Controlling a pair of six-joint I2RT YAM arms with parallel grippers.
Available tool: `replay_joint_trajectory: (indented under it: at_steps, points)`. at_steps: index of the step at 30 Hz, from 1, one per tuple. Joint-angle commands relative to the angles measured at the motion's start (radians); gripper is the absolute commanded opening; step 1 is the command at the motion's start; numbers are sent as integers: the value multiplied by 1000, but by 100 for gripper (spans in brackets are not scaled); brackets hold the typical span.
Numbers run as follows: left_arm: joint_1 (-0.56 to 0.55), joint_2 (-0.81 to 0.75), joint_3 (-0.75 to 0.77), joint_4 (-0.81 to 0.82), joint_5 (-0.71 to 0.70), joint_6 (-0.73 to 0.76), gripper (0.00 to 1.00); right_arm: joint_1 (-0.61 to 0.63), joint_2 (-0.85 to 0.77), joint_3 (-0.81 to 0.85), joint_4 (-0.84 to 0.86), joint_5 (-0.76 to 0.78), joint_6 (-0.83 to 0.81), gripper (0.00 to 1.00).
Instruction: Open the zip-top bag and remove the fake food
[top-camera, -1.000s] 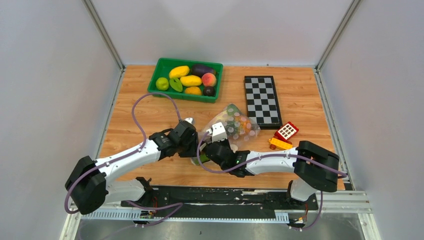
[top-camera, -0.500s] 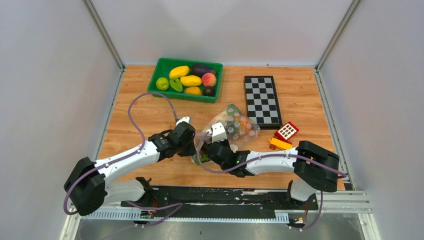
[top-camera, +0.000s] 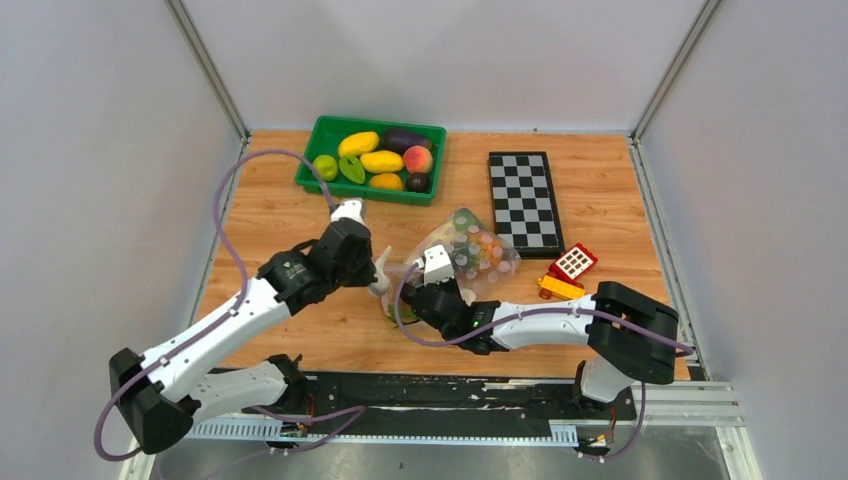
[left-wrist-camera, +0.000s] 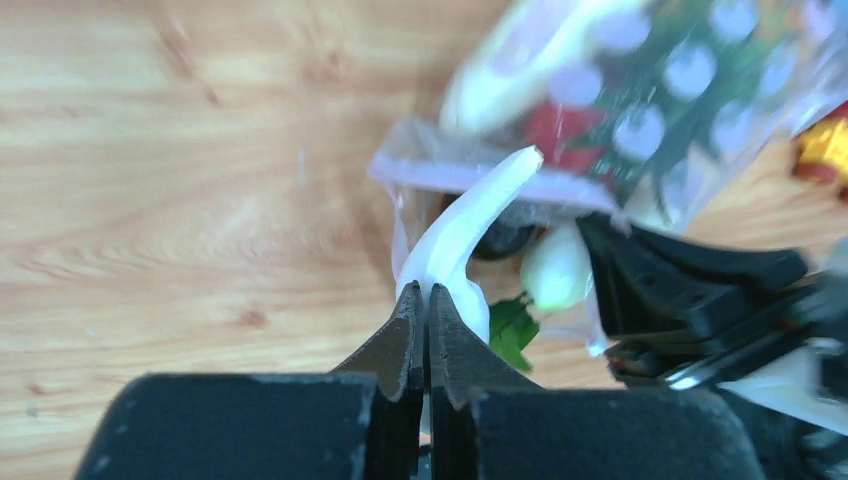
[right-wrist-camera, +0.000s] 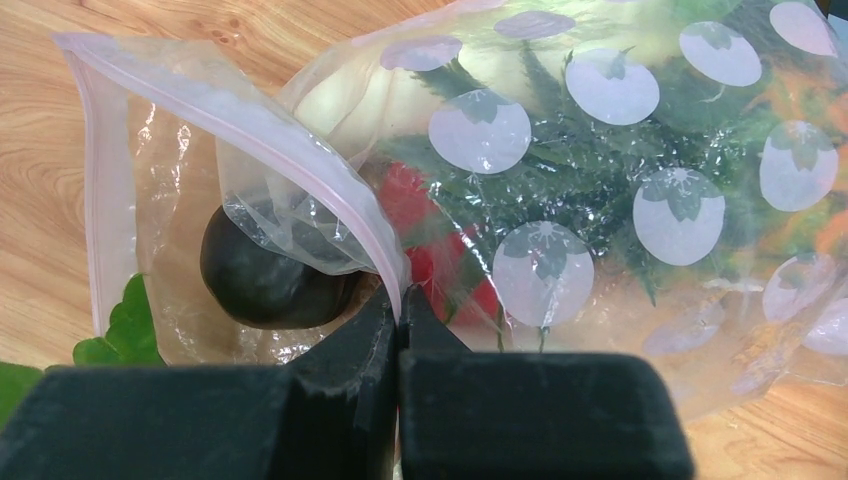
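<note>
Top camera high over table (top-camera: 600, 180); wrist cameras close, sharing zip-top bag (right-wrist-camera: 600, 200) mouth

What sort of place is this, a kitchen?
Probably a robot test booth in a lab: plain grey walls box in a wooden table, two robot arms are bolted at its near edge, and the things on it are props, toy fruit in a green tray, a chessboard.

On the table (top-camera: 290, 215), the tray (top-camera: 381, 122) sits back left, the chessboard (top-camera: 523, 200) back right; the zip-top bag (top-camera: 470, 245) lies between and nearer, the toy block car (top-camera: 568, 270) to its right
</note>
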Motion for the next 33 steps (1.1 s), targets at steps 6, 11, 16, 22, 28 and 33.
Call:
replay_joint_trajectory:
  at_steps: [6,11,16,22,28,33]
  points:
    - [289,56,237,17,-93,274,0,-4,-17,0,13,19,2,0]
    - [451,289,391,210,-73,320,0,-4,-18,3,30,-2,-36,0]
    - [582,575,602,372,-82,338,1,-4,-27,5,59,-35,-88,0]
    - [661,955,981,403,-41,412,13,-3,-24,19,76,-76,-128,0]
    - [694,1264,1358,308,-4,433,44,-5,-7,46,68,-96,-148,0]
    - [702,1221,1285,322,49,412,65,-4,-16,56,57,-92,-153,0]
